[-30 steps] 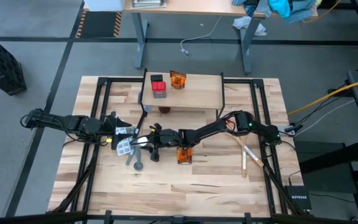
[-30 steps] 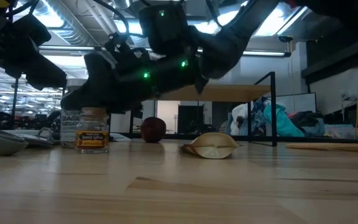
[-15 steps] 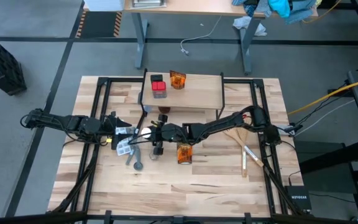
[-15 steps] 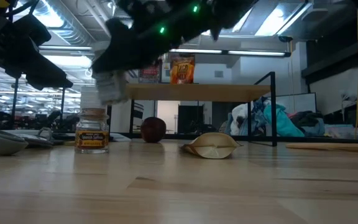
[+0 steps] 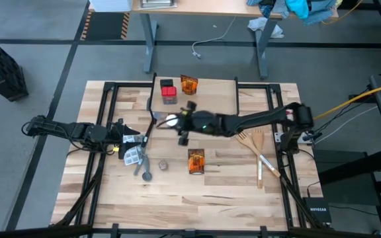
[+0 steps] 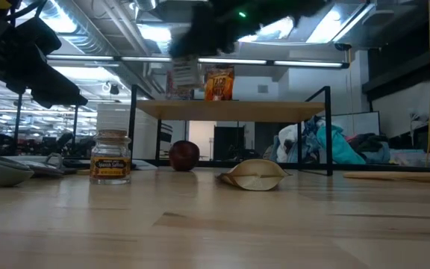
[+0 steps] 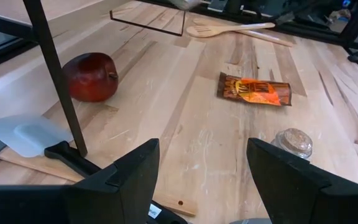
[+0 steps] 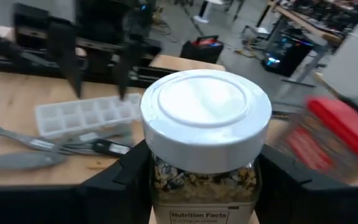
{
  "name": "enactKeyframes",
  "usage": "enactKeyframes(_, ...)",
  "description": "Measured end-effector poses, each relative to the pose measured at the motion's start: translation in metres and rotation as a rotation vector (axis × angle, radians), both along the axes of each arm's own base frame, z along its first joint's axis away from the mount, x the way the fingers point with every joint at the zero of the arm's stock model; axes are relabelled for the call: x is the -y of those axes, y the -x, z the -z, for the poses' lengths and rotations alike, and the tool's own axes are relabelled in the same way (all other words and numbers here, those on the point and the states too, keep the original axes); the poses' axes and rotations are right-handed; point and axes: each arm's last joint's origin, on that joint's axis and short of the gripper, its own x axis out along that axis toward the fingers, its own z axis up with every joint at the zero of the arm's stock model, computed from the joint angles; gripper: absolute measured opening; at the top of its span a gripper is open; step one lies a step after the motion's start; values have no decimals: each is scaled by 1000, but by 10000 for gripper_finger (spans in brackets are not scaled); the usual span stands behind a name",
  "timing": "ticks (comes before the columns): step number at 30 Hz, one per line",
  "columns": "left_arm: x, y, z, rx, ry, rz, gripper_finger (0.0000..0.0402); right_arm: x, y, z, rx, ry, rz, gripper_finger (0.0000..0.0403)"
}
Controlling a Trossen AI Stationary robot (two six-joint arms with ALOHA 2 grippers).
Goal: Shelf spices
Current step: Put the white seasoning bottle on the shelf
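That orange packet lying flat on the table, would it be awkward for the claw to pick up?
Probably. The orange packet lies flat on the table, though its puffed sides give something to pinch. It looks like thin, crinkled foil, so it would likely bend and sag. It seems light and could slide when nudged.

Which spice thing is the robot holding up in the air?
The white-capped glass jar, clamped in the right pincer beside the light-wood shelf. The others sit on shelf or table.
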Motion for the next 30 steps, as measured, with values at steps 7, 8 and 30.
enactKeyframes(7, 0, 0, 0, 1, 0, 0, 235, 34, 58, -2, 130, -14, 38, 202)
enactKeyframes(8, 0, 0, 0, 0, 0, 0, 235, 39, 65, -2, 142, -17, 38, 202)
enactKeyframes(30, 0, 0, 0, 0, 0, 0, 235, 157, 137, 0, 105, -171, 26, 202)
